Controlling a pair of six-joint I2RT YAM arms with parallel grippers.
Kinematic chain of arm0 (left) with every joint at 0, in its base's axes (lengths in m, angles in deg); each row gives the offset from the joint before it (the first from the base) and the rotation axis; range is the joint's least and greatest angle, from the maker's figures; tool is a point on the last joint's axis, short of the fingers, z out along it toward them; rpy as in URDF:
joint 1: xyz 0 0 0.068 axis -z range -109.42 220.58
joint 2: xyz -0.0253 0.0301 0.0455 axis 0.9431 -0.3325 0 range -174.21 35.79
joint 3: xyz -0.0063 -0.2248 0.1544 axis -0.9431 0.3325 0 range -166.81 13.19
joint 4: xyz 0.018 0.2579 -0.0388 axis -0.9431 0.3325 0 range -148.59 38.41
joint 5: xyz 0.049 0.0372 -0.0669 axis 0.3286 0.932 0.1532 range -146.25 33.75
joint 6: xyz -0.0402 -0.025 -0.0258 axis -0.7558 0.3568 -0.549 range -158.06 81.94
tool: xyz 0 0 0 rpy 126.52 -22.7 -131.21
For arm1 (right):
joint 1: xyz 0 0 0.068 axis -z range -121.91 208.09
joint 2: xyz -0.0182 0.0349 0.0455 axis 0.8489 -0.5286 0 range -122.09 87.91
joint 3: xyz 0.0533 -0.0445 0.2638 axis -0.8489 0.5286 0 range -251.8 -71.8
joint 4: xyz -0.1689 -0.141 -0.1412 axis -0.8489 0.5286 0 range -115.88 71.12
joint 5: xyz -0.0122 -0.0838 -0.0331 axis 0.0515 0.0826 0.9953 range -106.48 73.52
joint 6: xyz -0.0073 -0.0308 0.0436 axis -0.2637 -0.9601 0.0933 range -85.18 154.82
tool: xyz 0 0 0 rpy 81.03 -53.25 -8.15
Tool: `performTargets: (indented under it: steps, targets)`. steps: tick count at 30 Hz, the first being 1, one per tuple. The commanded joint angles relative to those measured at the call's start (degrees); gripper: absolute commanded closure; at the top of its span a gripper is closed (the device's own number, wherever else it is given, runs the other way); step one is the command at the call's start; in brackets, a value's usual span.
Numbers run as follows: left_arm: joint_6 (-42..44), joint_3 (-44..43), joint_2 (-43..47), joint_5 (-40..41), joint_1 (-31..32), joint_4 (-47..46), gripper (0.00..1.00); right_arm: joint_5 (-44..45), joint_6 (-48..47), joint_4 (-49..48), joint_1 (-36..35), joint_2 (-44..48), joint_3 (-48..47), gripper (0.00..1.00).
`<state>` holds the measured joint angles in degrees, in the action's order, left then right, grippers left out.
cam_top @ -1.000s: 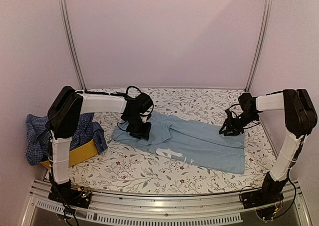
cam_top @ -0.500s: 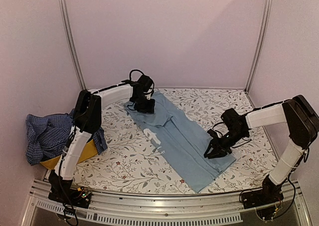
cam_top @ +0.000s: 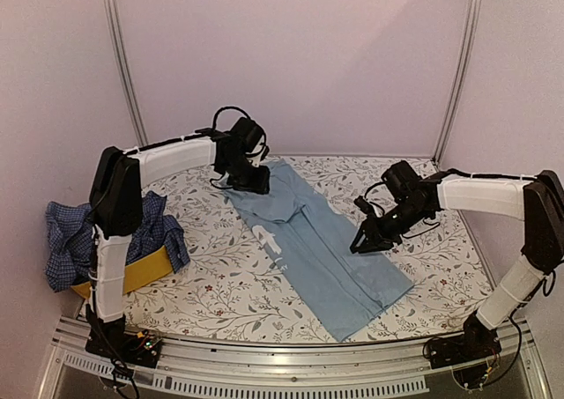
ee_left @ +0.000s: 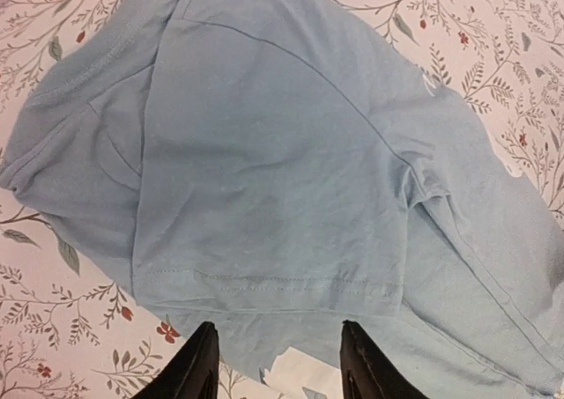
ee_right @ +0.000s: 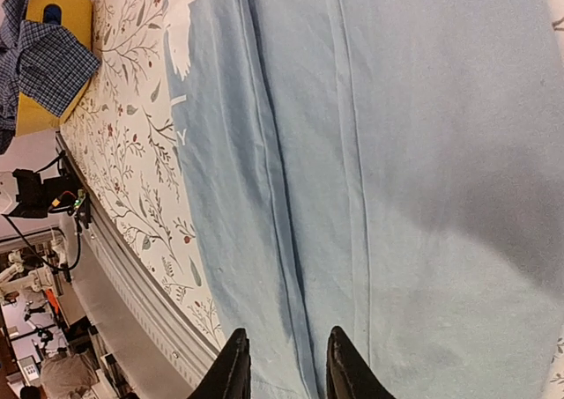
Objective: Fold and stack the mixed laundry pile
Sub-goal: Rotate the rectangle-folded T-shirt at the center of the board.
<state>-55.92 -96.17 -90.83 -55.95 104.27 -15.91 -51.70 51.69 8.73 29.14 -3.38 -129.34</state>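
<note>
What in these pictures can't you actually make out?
- Top view: the white print on the light blue T-shirt is partly tucked into a fold and too small to read.
- Top view: what lies in the yellow basket is covered by the checked shirt.
- Both wrist views: the T-shirt's outline is cut off by the picture edges.

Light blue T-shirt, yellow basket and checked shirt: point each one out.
light blue T-shirt (cam_top: pixel 324 249), top view, middle of its folded body.
yellow basket (cam_top: pixel 150 271), top view, its front wall.
checked shirt (cam_top: pixel 75 240), top view, part draped over the basket.
</note>
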Motion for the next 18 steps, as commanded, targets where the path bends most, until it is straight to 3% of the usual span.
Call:
performTargets:
  steps: [1, 10, 18]
  targets:
    - [-2.1, 5.5, -0.7, -0.5, 3.9, -2.5, 0.54, 7.2, -6.3, 3.4, 0.1, -4.2, -3.6, 0.72]
    - [-5.6, 0.6, -9.0, 4.4, 4.3, 0.1, 0.62, 7.7, -7.7, 1.2, -1.1, -12.6, -1.5, 0.85]
    - [-1.7, -8.0, -19.1, 3.6, 3.9, -0.2, 0.68, 1.9, -0.4, -5.7, -11.4, -13.5, 5.2, 0.87]
